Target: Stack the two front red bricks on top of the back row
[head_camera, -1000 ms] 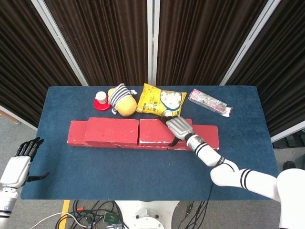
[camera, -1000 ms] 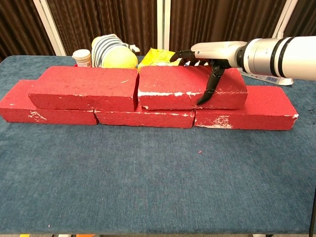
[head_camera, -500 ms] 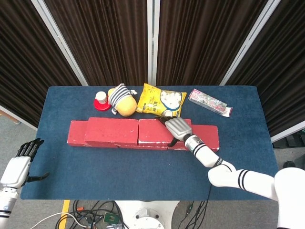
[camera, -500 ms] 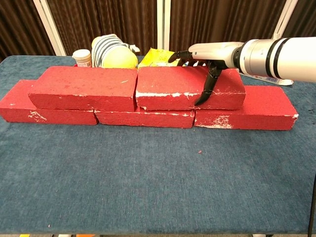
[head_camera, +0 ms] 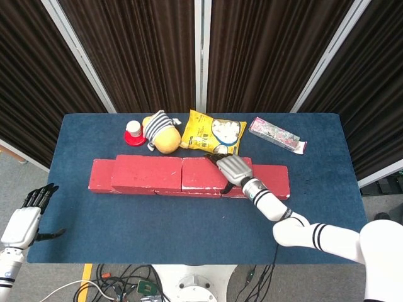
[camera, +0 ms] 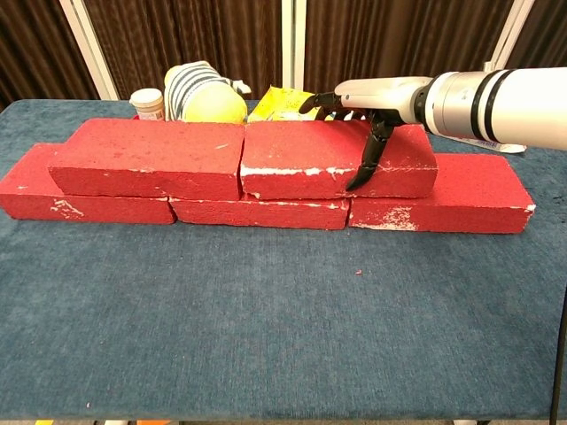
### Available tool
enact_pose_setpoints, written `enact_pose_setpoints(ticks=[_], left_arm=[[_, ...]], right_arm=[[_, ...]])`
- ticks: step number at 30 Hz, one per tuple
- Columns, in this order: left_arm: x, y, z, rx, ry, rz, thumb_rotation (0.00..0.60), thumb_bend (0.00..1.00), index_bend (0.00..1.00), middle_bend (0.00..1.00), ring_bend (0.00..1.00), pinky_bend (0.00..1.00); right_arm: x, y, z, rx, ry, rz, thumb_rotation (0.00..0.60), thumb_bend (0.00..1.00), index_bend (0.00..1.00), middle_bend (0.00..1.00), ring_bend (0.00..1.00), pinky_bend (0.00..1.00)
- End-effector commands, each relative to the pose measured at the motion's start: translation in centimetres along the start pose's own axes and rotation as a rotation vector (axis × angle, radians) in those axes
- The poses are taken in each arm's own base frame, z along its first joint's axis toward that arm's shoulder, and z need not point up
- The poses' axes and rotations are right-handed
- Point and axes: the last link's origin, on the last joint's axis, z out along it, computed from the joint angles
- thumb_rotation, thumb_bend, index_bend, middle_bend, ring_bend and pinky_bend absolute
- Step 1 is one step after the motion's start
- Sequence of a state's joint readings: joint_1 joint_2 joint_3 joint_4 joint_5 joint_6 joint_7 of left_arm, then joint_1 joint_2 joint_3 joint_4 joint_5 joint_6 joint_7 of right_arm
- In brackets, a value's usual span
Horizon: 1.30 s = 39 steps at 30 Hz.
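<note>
The right hand [camera: 368, 111] gripped the right upper red brick [camera: 332, 159], thumb down its front face, as it sat atop the back row [camera: 266, 211] touching the left upper red brick [camera: 146, 159], while the left hand [head_camera: 28, 214] hung beside the table [head_camera: 189, 226], fingers apart, holding nothing.

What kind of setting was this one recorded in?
Probably a lab or test cell: a blue-covered table stands before dark curtains on metal frames, with loose cables on the floor beneath.
</note>
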State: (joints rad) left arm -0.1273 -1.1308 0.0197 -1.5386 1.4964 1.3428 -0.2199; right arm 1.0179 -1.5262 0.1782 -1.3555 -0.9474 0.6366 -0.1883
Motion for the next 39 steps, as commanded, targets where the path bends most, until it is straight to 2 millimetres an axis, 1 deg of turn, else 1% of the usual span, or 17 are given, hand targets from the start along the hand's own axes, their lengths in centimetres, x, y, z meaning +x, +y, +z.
enact_pose_setpoints(ticks=[1, 13, 15, 17, 21, 22, 25, 29, 33, 35, 39], left_arm=[[0.1, -0.1, -0.1, 0.003, -0.001, 0.0, 0.6, 0.09, 0.03, 0.0, 0.0, 0.0], [-0.1, -0.1, -0.1, 0.003, -0.008, -0.012, 0.6, 0.09, 0.03, 0.0, 0.0, 0.0], [-0.1, -0.2, -0.1, 0.003, -0.009, -0.015, 0.6, 0.09, 0.03, 0.0, 0.0, 0.0], [-0.2, -0.2, -0.1, 0.004, -0.01, -0.017, 0.6, 0.09, 0.03, 0.0, 0.0, 0.0], [-0.2, -0.2, -0.1, 0.003, -0.012, -0.018, 0.6, 0.09, 0.03, 0.0, 0.0, 0.0], [-0.2, -0.2, -0.1, 0.002, -0.012, -0.018, 0.6, 0.09, 0.03, 0.0, 0.0, 0.0], [-0.2, -0.3, -0.1, 0.002, -0.009, -0.021, 0.6, 0.09, 0.03, 0.0, 0.0, 0.0], [-0.2, -0.3, -0.1, 0.001, -0.008, -0.022, 0.6, 0.09, 0.03, 0.0, 0.0, 0.0], [-0.1, -0.3, -0.1, 0.002, -0.007, -0.022, 0.6, 0.09, 0.03, 0.0, 0.0, 0.0], [0.0, -0.3, -0.1, 0.002, -0.006, -0.021, 0.6, 0.09, 0.03, 0.0, 0.0, 0.0], [0.0, -0.2, 0.0, 0.002, -0.004, -0.017, 0.6, 0.09, 0.03, 0.0, 0.0, 0.0]], right_arm=[[0.0, -0.1, 0.0, 0.0, 0.001, 0.005, 0.6, 0.05, 0.0, 0.2, 0.19, 0.25], [-0.5, -0.3, 0.4, -0.009, -0.013, 0.012, 0.6, 0.05, 0.0, 0.19, 0.19, 0.25], [-0.6, -0.3, 0.5, -0.011, -0.018, 0.013, 0.6, 0.02, 0.0, 0.18, 0.17, 0.24], [-0.7, -0.3, 0.5, -0.011, -0.032, 0.014, 0.6, 0.0, 0.0, 0.16, 0.14, 0.21], [-0.7, -0.3, 0.4, -0.01, -0.055, 0.015, 0.6, 0.0, 0.0, 0.09, 0.03, 0.08], [-0.7, -0.3, 0.4, -0.009, -0.058, 0.016, 0.6, 0.0, 0.0, 0.07, 0.01, 0.05], [-0.6, -0.4, 0.3, -0.007, -0.058, 0.018, 0.6, 0.0, 0.0, 0.02, 0.0, 0.0], [-0.4, -0.4, 0.2, -0.005, -0.049, 0.019, 0.6, 0.0, 0.0, 0.0, 0.0, 0.0], [-0.1, -0.3, -0.3, -0.002, -0.032, 0.024, 0.6, 0.0, 0.0, 0.0, 0.0, 0.0], [0.3, -0.2, -0.9, 0.001, -0.016, 0.027, 0.6, 0.0, 0.0, 0.0, 0.0, 0.0], [1.5, 0.2, -2.7, 0.006, 0.032, 0.026, 0.6, 0.0, 0.0, 0.0, 0.0, 0.0]])
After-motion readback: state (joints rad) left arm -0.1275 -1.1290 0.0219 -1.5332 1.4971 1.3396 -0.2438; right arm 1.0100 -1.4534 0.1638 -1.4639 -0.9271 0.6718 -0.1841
